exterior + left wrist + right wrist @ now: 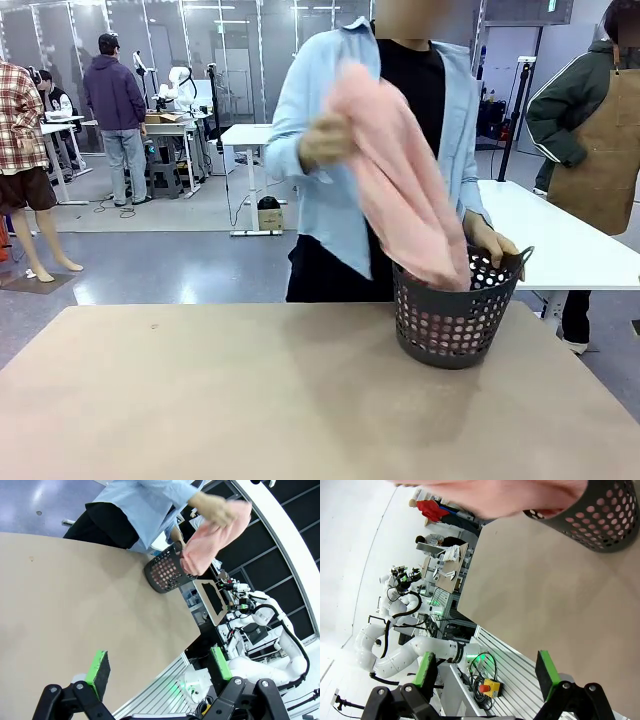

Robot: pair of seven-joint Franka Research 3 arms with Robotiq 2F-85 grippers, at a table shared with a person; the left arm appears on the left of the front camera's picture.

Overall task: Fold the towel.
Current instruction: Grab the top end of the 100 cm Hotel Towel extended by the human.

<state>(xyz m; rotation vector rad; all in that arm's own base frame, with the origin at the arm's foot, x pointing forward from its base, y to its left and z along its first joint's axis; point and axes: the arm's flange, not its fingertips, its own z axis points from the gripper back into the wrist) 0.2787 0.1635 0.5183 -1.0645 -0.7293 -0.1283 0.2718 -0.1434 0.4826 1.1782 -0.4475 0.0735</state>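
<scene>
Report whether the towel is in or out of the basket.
Partly out: a person's hand holds the towel up, its lower end inside the basket.

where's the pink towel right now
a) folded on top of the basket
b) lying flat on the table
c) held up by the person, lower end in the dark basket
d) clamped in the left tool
c: the person's hand grips the towel at chest height, its lower end hangs into the basket, and the other hand rests on the basket's rim.
</scene>
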